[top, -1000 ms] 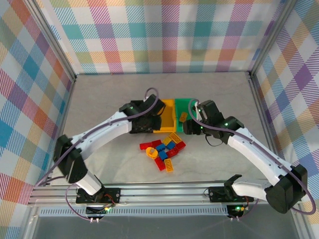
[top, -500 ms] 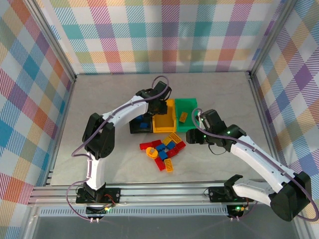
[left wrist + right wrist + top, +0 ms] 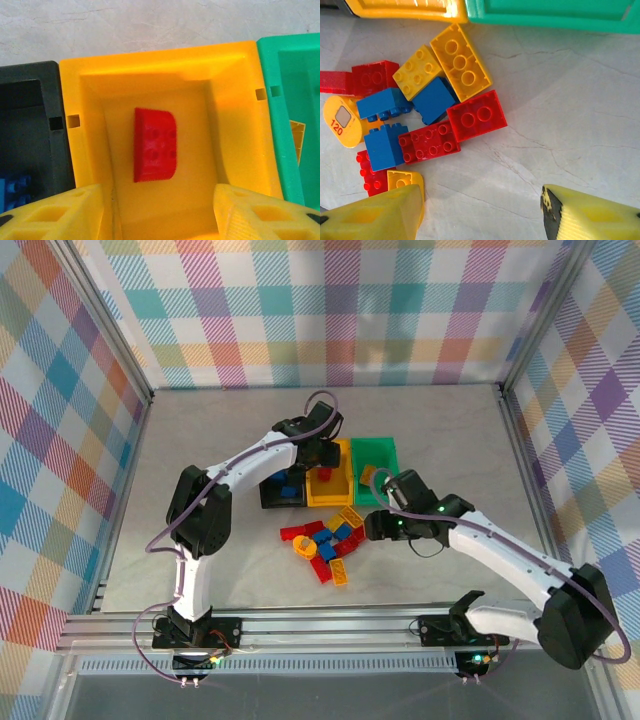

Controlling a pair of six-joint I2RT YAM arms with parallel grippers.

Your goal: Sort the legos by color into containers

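The red round-ended plastic brick point(image 3: 155, 145) lay flat on the floor of the yellow-orange plastic bin point(image 3: 235, 65), below my left gripper point(image 3: 157, 207), whose jaws had just parted from a tight pinch and now held nothing; I read that as one more red sorted. Against the frame a second earlier, my right gripper point(image 3: 480, 210) had come down from beside the green plastic bin point(image 3: 285, 75) to the edge of the loose pile of red, blue and yellow bricks point(image 3: 430, 110); its jaws stood apart, empty.
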